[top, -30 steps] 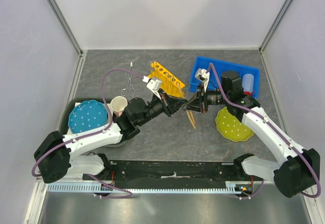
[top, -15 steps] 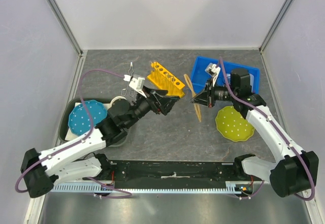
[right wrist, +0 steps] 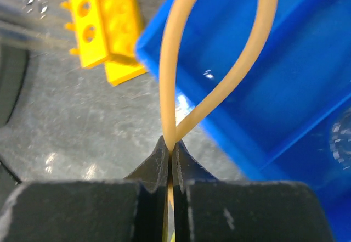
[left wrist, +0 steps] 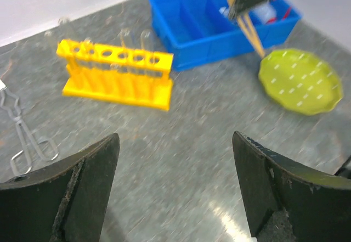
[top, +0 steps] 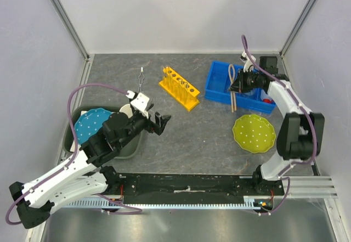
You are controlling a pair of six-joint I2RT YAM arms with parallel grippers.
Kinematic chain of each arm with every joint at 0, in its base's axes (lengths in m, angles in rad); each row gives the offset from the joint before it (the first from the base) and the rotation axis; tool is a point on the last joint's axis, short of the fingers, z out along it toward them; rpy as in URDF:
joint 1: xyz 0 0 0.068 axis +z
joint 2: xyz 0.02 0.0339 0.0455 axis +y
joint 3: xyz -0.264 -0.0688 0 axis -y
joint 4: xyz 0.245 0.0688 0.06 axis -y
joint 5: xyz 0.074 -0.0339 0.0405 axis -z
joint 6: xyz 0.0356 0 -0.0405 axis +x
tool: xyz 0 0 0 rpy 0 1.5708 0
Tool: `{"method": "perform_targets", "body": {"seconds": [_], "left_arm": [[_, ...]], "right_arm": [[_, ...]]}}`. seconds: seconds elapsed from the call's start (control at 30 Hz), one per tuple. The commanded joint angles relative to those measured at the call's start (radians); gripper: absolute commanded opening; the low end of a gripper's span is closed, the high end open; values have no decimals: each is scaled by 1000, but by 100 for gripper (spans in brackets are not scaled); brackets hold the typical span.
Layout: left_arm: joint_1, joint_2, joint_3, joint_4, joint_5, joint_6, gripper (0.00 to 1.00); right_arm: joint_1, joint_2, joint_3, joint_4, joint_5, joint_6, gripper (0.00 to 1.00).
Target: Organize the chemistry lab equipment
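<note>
We see the right pincer [top: 239, 84] pressed together on the tan rubber loop [top: 235, 100], pinching its two strands at a single spot, so the rounded end bows out beyond the tips and a short tail trails back on the other side. It hangs over the blue bin [top: 218, 80] at the far right of the surface [top: 192, 143].

What matters for the coming move is how the loop's long axis lies against the bin. From above it runs far to near, across the bin's near wall. The wrist view shows the bowed end [right wrist: 174, 77] over the blue interior [right wrist: 307, 88], while the pinch point [right wrist: 170, 143] sits close to the bin's edge. The tail reaches out past the near wall toward the green plate [top: 253, 133]. We judge that a release here could leave the loop draped over the wall, so the right pincer needs to carry it a little farther in, or turn it along a compartment.

The left pincer [top: 159, 122] is spread wide and holds nothing. It hovers well apart from the bin, on the near left, so the right arm is plainly the nearer one. The yellow holed rack [top: 179, 87] stands between the two arms, and the metal tongs [top: 140, 79] lie at the far left.
</note>
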Motion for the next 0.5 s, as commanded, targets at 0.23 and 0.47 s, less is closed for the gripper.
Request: {"method": "perform_targets", "body": {"seconds": [0.23,0.47], "left_arm": [[4,-95,-95,-125,-70,219,89],[3,-53,-87,-153,-64,236,85]], "right_arm": [[-29,379,390,-246,124,-94,5],[-29,441,433,-257,207,-135,11]]}}
